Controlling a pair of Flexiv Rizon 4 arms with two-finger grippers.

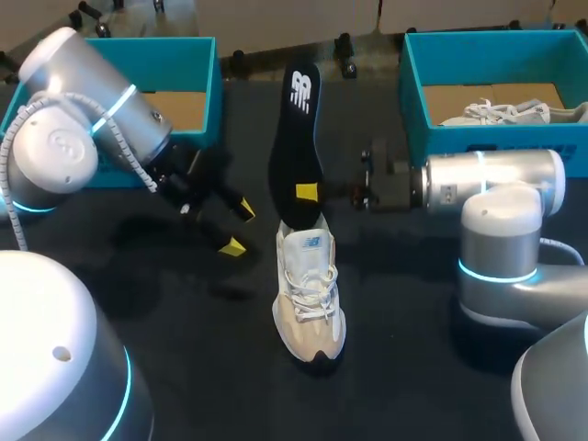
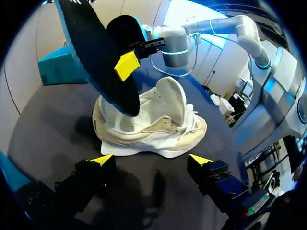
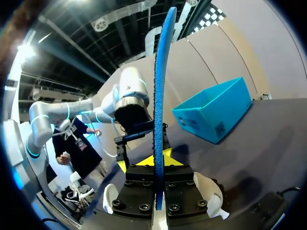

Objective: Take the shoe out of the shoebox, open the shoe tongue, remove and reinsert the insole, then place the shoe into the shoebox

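The right gripper [image 1: 309, 193], at the frame's centre, is clamped on the black insole [image 1: 296, 129]. The insole stands on end, its lower tip at the opening of the cream laced shoe [image 1: 310, 299] at lower centre. A white logo marks the insole's upper end. The left gripper [image 1: 237, 227] hangs wide and empty, left of the shoe.

Two shoeboxes: left shoebox [image 1: 184, 44] beyond the left gripper [image 1: 240, 228], right shoebox [image 1: 478, 138] beyond the right gripper [image 1: 308, 195]. Two grippers. One insole [image 1: 296, 129], in the right gripper. One table shoe [image 1: 310, 294] below it; boxed shoe [image 1: 505, 112], number unclear.
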